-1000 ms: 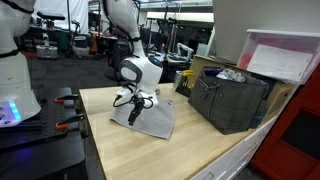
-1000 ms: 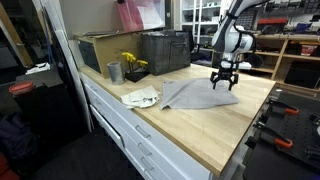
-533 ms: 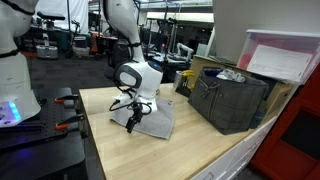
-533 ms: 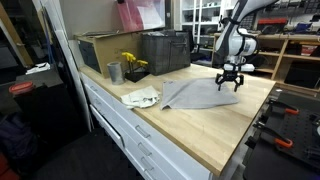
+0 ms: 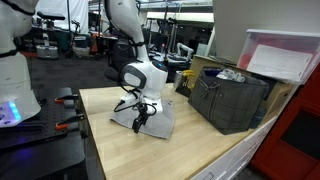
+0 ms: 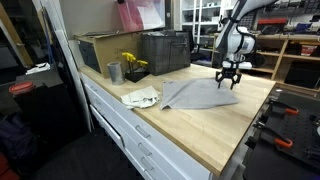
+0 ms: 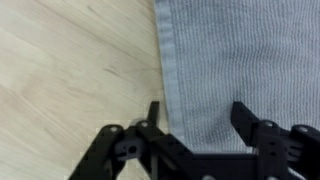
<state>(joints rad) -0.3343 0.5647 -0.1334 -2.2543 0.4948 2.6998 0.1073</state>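
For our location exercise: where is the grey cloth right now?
In an exterior view the grey cloth lies flat on the wooden table, between the crumpled white rag and the hand at its edge.

Even indoor overhead light, soft shadows; the wrist view is blurred, the hand [image 7: 199, 118] dark and unfocused.

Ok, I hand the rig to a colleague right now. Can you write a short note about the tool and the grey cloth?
Tool: open, low over the cloth. One finger stands at the cloth's edge, the other over the fabric. I cannot tell whether they touch it.
Cloth: lies spread on the table, not held.
Done: the tool is lined up at the edge.
Left: no grip yet, and the cloth is not lifted.
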